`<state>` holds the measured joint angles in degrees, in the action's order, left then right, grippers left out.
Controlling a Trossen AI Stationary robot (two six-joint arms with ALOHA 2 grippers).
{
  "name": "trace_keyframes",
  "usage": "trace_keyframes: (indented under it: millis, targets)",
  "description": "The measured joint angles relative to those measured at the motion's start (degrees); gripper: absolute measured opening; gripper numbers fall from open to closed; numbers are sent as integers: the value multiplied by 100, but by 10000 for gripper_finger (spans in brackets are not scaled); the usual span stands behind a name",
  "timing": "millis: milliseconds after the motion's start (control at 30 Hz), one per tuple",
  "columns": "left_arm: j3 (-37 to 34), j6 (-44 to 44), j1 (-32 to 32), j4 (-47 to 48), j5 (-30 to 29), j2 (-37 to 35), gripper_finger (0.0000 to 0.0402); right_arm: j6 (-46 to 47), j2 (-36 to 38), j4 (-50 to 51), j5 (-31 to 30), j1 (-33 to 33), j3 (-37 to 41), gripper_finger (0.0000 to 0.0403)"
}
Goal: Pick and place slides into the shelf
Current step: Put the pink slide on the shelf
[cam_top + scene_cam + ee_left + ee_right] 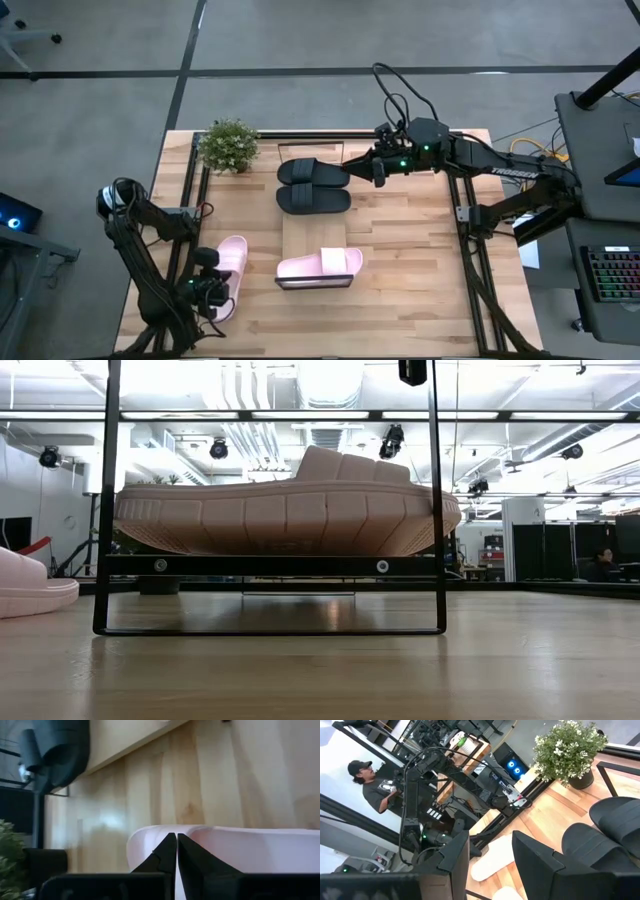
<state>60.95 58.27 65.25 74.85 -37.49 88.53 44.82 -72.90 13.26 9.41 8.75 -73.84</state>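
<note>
1. Light wooden tabletop (400, 280) fills the lower middle of the high view. Two black slides (313, 185) lie side by side near a potted plant (229, 145). One pink slide (320, 265) sits on the shelf (300, 232); the other pink slide (232, 262) lies beside the left gripper (213, 292). The right gripper (378, 167) hovers just beside the black pair.
2. Low view: the shelved pink slide fills the dark frame.
3. Left wrist view: fingers pressed together, holding nothing, above the pink slide.
4. Right wrist view: fingers spread apart and empty; a person (372, 785) stands beyond the table.
</note>
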Motion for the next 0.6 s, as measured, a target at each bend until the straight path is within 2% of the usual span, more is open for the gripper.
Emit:
trace_keyframes:
  millis: [600]
  targets:
    - [-25, -354, 7, -105, 440, -232, 0, -309, 11, -24, -45, 0, 0, 141]
